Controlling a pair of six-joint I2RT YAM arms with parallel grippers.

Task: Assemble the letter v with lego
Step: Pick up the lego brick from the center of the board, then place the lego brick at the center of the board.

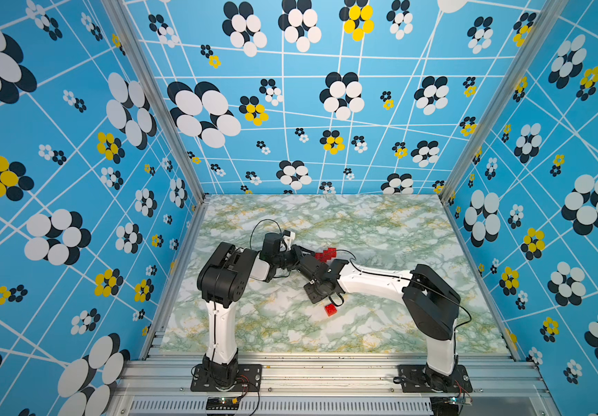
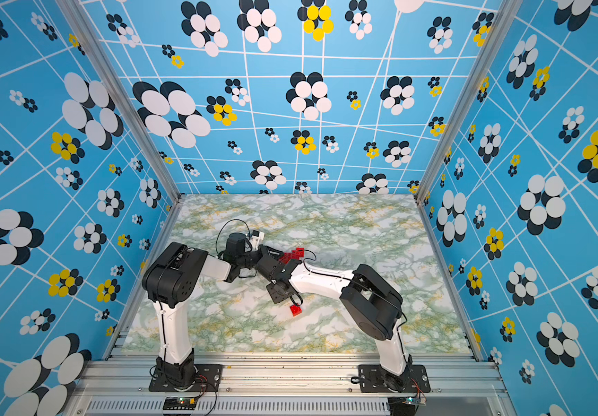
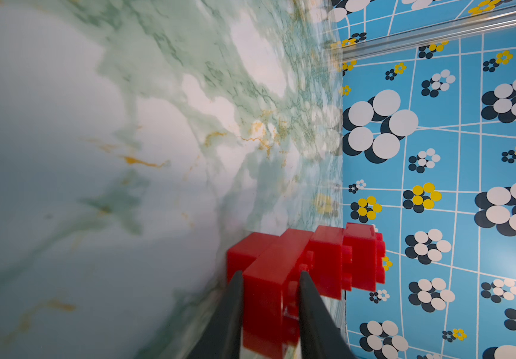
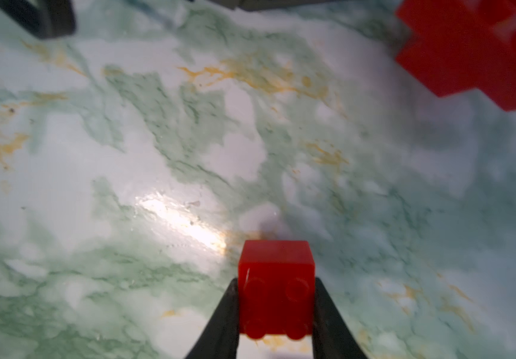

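The left gripper (image 3: 271, 273) is clamped on the near end of the part-built letter v (image 3: 328, 258), whose stepped red bricks jut out past its fingertips. The right gripper (image 4: 276, 279) pinches a small lego brick (image 4: 276, 264) between its tips (studs toward the wrist camera), close to the marble table (image 4: 126, 155), apart from the letter v.

The left arm (image 1: 218, 324) and right arm (image 1: 373, 282) pair white shells with bulky black joints. Thin black cables (image 1: 469, 317) trail along them. On the metal rail (image 1: 326, 374), black base plates (image 1: 250, 372) carry silver screws; red wires (image 1: 245, 381) lie beside. Gripper fingers (image 3: 228, 310) are dark, tapered.
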